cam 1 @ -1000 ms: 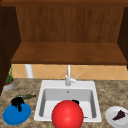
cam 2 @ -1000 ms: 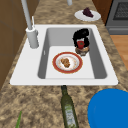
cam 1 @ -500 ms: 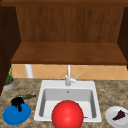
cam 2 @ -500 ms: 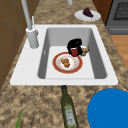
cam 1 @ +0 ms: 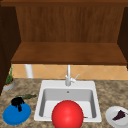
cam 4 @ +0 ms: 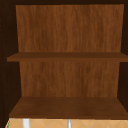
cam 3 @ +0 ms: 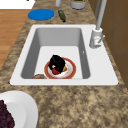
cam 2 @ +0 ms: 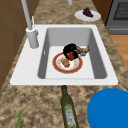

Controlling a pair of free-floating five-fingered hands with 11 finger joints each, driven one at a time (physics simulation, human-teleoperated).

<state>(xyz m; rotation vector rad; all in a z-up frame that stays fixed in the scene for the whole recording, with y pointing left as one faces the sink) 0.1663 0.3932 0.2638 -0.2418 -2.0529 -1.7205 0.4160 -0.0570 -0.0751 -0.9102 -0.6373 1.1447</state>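
Small red fruit [cam 2: 71, 55] on red-rimmed white plate [cam 2: 60, 70] in white sink [cam 2: 30, 72]; right hand [cam 2: 70, 49] curls around it at plate's 1 o'clock. Left hand [cam 1: 17, 102] above blue disc [cam 1: 12, 117], fingers curled.

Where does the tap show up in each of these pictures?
Front view: tap centre, behind the sink.
Left side view: upper left, on the rim.
Right side view: upper right, on the rim.
Upper view: its tip, bottom edge.
Shared landmark: the white sink, where the right hand grips a red piece.
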